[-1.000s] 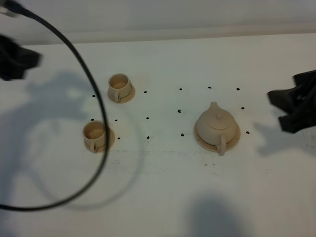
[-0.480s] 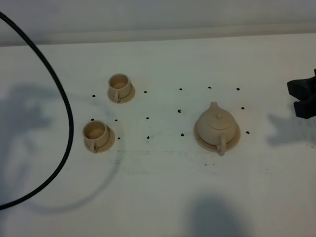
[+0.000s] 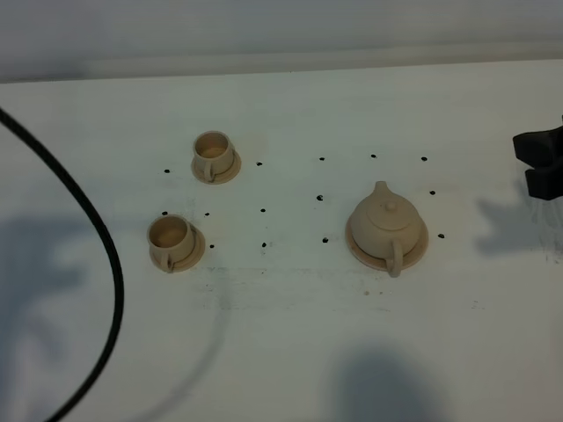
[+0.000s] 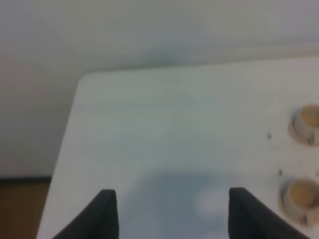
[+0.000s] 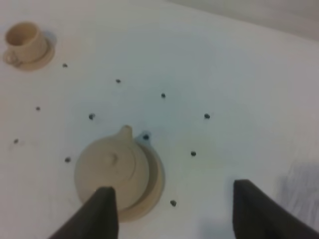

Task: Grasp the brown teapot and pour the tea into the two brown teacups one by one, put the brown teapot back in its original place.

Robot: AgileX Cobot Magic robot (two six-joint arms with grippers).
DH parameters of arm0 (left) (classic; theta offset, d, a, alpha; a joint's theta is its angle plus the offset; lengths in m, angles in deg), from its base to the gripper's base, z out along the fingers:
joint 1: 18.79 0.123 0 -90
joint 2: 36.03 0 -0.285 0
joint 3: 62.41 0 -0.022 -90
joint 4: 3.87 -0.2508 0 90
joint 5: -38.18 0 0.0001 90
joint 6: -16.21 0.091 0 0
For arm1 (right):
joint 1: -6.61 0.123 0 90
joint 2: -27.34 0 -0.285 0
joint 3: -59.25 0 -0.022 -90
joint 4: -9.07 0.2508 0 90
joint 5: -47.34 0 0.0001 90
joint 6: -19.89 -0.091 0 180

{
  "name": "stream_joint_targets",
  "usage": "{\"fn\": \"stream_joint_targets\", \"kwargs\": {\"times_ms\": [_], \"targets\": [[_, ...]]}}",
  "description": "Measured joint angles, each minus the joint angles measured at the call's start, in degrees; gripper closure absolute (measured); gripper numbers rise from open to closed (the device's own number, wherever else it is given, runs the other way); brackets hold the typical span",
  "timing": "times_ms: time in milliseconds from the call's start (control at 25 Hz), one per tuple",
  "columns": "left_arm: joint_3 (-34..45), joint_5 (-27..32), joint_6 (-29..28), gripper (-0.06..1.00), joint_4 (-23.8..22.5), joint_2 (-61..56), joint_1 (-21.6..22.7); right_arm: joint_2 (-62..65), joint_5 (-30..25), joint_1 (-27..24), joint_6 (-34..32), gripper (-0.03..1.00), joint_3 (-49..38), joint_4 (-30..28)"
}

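The right gripper [image 5: 173, 191] has its jaws spread wide with nothing between them. The left gripper [image 4: 172, 194] is the same, wide apart and empty. The squat pale tan clay teapot [image 3: 385, 224] with domed lid sits upright on the flat round pale tan saucer disc [image 3: 423, 247], clear of both grippers.

Key relation: the teapot lies ahead of and below the right gripper, inboard toward the table middle. It is near but clearly apart, and sits off-centre toward one finger rather than between the two. The teapot's spout-to-handle axis runs far to near across the table, roughly crosswise to a straight reach in from the right gripper. The loop handle is on the near end and the spout on the far end.

The right arm is plainly the nearer one; the left gripper is well apart from the teapot. The two small pale tan cylindrical teacups [image 3: 212, 155] on their small saucers stand beyond the teapot from the right gripper. They lie off to one side of the left gripper's fingers.

Judgement: pouring looks finished. The next move needs the right gripper kept away from the teapot. A thick black cable [image 3: 107, 255] loops on the left gripper's side, clear of the teacups.
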Motion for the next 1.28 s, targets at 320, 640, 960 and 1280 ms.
{"fn": "stream_joint_targets", "kwargs": {"times_ms": [320, 640, 960, 1280], "targets": [[11.98, -0.04, -2.09, 0.48, -0.3, -8.94, 0.0, -1.16, -0.05, 0.0, -0.06, 0.48, 0.04, 0.0], [19.61, 2.92, -3.74, 0.48, -0.3, -17.42, 0.0, -1.64, 0.28, 0.0, -0.08, 0.48, 0.11, 0.0], [23.33, 5.24, -3.78, 0.48, 3.22, -25.89, -0.53, -4.82, -2.62, 0.0, -0.38, 0.48, 4.67, 0.05], [27.83, 6.42, -3.46, 0.5, 4.05, -33.1, -4.13, -4.82, -2.83, 0.0, -0.76, 0.48, 6.13, -0.25]]}}
